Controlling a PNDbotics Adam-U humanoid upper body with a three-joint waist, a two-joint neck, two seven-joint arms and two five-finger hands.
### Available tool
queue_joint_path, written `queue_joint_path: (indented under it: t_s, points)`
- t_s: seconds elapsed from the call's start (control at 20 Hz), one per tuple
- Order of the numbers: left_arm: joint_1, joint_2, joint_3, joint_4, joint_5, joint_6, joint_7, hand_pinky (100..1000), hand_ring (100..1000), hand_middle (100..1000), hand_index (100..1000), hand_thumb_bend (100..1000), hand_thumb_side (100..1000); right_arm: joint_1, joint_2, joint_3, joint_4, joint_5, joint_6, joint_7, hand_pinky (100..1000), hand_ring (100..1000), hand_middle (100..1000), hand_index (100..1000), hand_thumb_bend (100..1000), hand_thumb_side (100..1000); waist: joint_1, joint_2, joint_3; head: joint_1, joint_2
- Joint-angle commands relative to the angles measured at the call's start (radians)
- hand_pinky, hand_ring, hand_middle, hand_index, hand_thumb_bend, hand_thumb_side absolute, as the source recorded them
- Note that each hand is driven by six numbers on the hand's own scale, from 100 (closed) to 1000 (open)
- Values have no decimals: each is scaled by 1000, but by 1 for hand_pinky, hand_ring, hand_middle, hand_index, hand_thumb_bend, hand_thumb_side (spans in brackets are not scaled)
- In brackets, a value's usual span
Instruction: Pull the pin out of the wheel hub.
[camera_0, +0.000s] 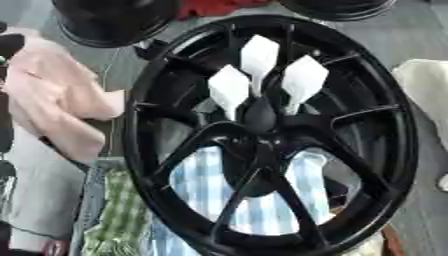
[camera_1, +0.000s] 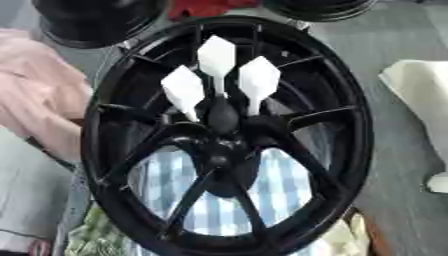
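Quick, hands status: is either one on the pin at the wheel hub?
Left hand: not in view.
Right hand: not in view.
The pin, with its white fins, still sits in the wheel hub; nothing is touching it.

Little of the robot's body shows. A narrow dark strip, possibly part of the left arm (camera_0: 3, 125), runs roughly upright along the left edge of the left eye view, with a second dark patch above it at the same edge. Its pose cannot be told from this sliver.
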Motion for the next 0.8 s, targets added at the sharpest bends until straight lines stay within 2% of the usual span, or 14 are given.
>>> queue_joint_path:
  t_s: [0.05,0.45,0.7,0.8]
  points:
    - [-5,84,4,-20,-13,-18,-3,850,692,664,787,100,702,2,-17,-6,-18,8,-3,-1,797,713,657,734,100,346,0,-11,-2,-2,-6]
    - [-8,391,-9,-20,-105,-86,-3,850,714,696,810,100,685,4,-3,-11,-18,30,-1,-16,793,709,652,733,100,354,15,7,-11,-32,-9]
    - [-33,593,-28,-20,-180,-83,-43,847,723,699,817,100,650,10,9,-10,-18,54,-2,-29,794,709,652,733,100,356,17,17,-23,-55,-15]
    - [-46,654,-38,-20,-194,-75,-75,846,725,699,818,100,642,13,12,-10,-18,62,-3,-33,794,709,652,733,100,355,17,19,-27,-59,-16]
